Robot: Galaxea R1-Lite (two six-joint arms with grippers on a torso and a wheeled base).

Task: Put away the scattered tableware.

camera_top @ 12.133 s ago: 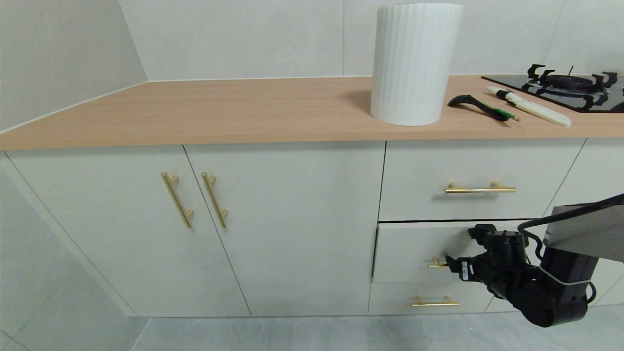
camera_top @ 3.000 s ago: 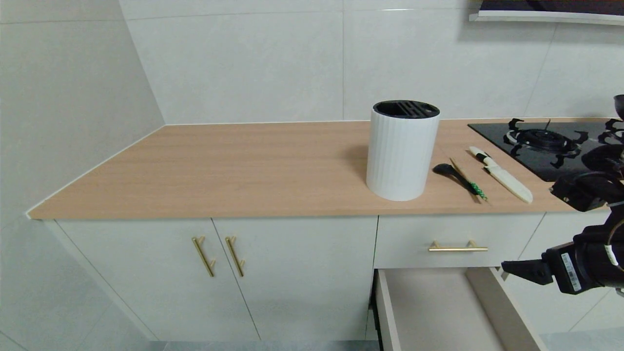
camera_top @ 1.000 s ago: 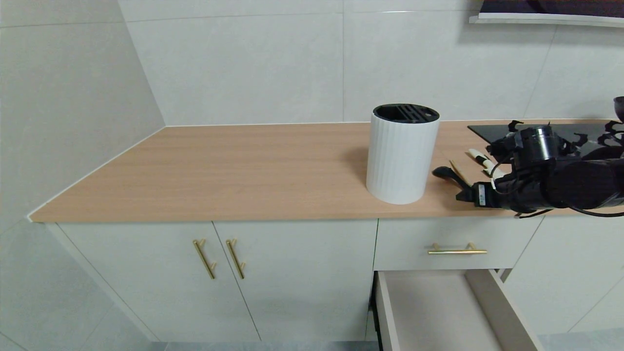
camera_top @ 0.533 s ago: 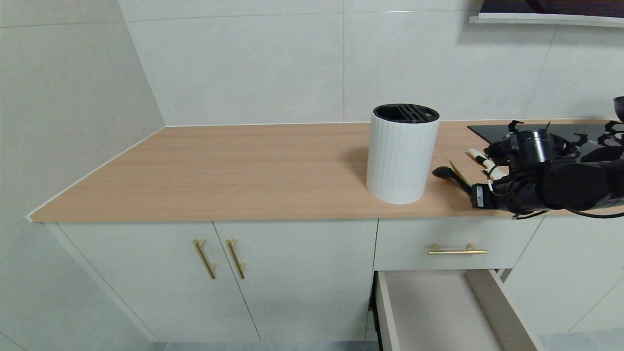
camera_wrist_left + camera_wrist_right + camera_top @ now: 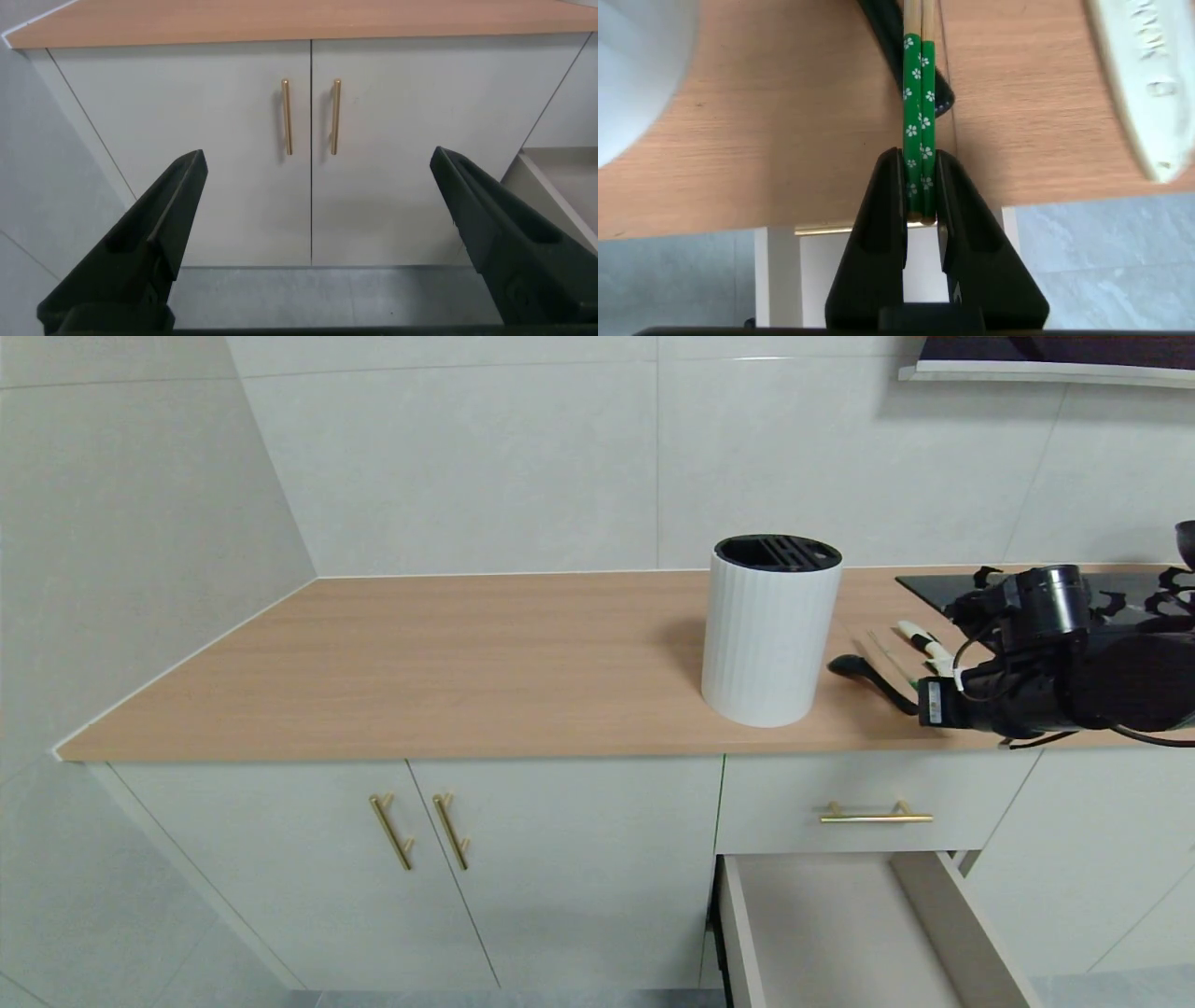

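Chopsticks (image 5: 920, 121) pinched by their green, flower-dotted ends between the jaws of my right gripper (image 5: 922, 201), at the front edge of the counter (image 5: 467, 663). The pair runs straight out ahead of the jaws over the wood, and I can't tell if it's lifted clear yet. Black spoon (image 5: 938, 89) lies just beside the sticks, its handle touching or crossing under them ahead of the jaws. Knife (image 5: 1144, 84) rests further to one side, apart from both. White ribbed holder (image 5: 770, 644) stands beyond the spoon on the other side, nothing sticking up from its slotted top. Drawer (image 5: 822, 915) hangs pulled out below my right jaws, with nothing in the part on show. My left gripper (image 5: 318, 163) waits low, jaws spread wide and holding nothing, cupboard doors (image 5: 308, 140) ahead of them.

Progress, by my read — early days. Storage is opened and item no. 1 is gripped, but zero pieces are stowed so far. Left to do: carry the sticks to their place, then spoon and knife, and prob. shut the drawer after.
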